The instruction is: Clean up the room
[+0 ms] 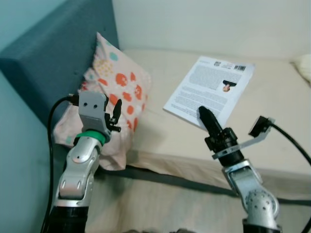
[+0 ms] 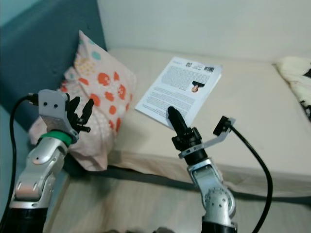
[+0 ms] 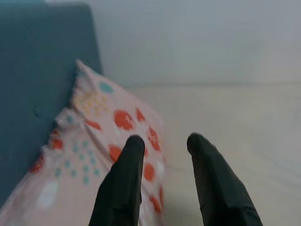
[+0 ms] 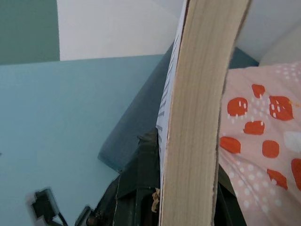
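Note:
A white paperback book (image 1: 209, 90) hangs over the cream bed with its back cover, dense text and a barcode facing up. My right gripper (image 1: 206, 116) is shut on its near corner, and the right wrist view has the book's page edge (image 4: 197, 117) clamped between the black fingers. A pink pillow (image 1: 119, 87) with orange and teal spots leans against the blue headboard (image 1: 48, 63). My left gripper (image 1: 115, 114) is open right in front of the pillow, its fingers (image 3: 127, 179) apart and holding nothing.
The mattress (image 1: 272, 121) runs from the pillow to the right edge of view, with a white wall behind it. A cream cloth (image 2: 294, 73) lies at the far right of the bed. Light wood floor (image 1: 160, 204) lies below the bed's front edge.

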`<state>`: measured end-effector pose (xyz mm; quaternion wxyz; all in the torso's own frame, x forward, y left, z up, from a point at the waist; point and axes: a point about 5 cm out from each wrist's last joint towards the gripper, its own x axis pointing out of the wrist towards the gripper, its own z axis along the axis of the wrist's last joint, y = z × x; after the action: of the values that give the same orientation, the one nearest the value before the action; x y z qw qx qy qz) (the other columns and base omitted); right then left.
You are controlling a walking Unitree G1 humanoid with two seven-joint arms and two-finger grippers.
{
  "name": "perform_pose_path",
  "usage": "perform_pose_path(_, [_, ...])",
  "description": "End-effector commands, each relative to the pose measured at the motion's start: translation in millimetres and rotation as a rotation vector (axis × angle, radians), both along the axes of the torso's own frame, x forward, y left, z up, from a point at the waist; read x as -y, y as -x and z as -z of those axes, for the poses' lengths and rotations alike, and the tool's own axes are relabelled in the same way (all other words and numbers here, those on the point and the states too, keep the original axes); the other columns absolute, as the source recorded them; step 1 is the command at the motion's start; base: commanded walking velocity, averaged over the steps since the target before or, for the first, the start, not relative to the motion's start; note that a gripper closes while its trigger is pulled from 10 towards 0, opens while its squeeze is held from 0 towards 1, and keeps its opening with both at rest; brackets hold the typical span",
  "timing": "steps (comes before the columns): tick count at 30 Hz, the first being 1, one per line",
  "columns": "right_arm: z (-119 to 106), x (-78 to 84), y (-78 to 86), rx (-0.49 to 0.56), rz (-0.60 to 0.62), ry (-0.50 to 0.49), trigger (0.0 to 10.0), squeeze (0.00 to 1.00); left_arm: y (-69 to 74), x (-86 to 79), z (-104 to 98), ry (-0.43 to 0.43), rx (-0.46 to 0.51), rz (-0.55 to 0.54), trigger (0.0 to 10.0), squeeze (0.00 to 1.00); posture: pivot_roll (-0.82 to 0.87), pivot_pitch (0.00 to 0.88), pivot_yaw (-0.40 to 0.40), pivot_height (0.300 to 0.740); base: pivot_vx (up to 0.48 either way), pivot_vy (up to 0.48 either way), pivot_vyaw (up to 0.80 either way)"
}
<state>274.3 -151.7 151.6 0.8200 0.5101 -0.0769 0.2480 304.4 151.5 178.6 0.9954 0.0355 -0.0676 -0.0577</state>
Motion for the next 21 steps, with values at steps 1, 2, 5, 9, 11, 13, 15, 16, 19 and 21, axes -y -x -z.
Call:
perform_pose_path(1, [-5.6,3.6,0.8,0.034,0.011,0.002,10.0,0.0,0.4,1.7,0.8,-0.007,-0.003,0.007,10.0,0.0,-0.09,0.0,0.035,0.74,0.0,-0.48,0.0])
perform_pose_path(2, [-5.5,3.7,0.9,0.034,0.012,0.002,10.0,0.0,0.5,1.8,0.7,-0.007,-0.002,0.008,10.0,0.0,-0.09,0.0,0.036,0.74,0.0,-0.48,0.0])
perform_pose_path(5, [-5.4,3.9,1.3,0.034,0.013,0.002,10.0,0.0,0.7,1.9,0.7,-0.007,-0.001,0.01,10.0,0.0,-0.09,0.0,0.037,0.74,0.0,-0.48,0.0])
perform_pose_path(9, [-5.2,4.0,1.3,0.033,0.013,0.001,10.0,0.0,0.5,2.1,0.8,-0.008,-0.002,0.012,10.0,0.0,-0.09,0.0,0.037,0.74,0.0,-0.48,0.0])
perform_pose_path(11, [-5.1,3.8,1.1,0.032,0.014,0.0,10.0,0.0,0.3,2.3,1.1,-0.011,-0.003,0.013,10.0,0.0,-0.09,0.0,0.037,0.74,0.0,-0.392,0.0])
perform_pose_path(13, [-5.1,3.7,1.1,0.032,0.013,0.0,10.0,0.0,0.3,2.5,1.3,-0.012,-0.004,0.014,10.0,0.0,-0.09,0.0,0.037,0.74,0.0,-0.304,0.0])
perform_pose_path(15, [-4.9,3.4,1.1,0.032,0.013,0.0,10.0,0.0,0.2,2.8,2.1,-0.009,-0.01,0.016,10.0,0.0,-0.09,0.0,0.04,0.74,0.0,-0.152,0.0])
perform_pose_path(16, [-4.9,3.4,1.1,0.032,0.013,0.0,10.0,0.0,0.2,2.8,2.1,-0.009,-0.01,0.016,10.0,0.0,-0.09,0.0,0.04,0.74,0.0,0.0,0.0])
perform_pose_path(19, [-4.7,3.3,1.1,0.032,0.013,-0.001,10.0,0.0,0.3,3.2,2.5,-0.004,-0.014,0.019,10.0,0.0,-0.09,0.0,0.04,0.74,0.0,0.0,0.0])
perform_pose_path(21, [-4.7,3.1,1.2,0.033,0.013,-0.001,10.0,0.0,0.4,3.4,2.2,-0.004,-0.012,0.021,10.0,0.0,-0.09,0.0,0.04,0.74,0.0,0.0,0.0])
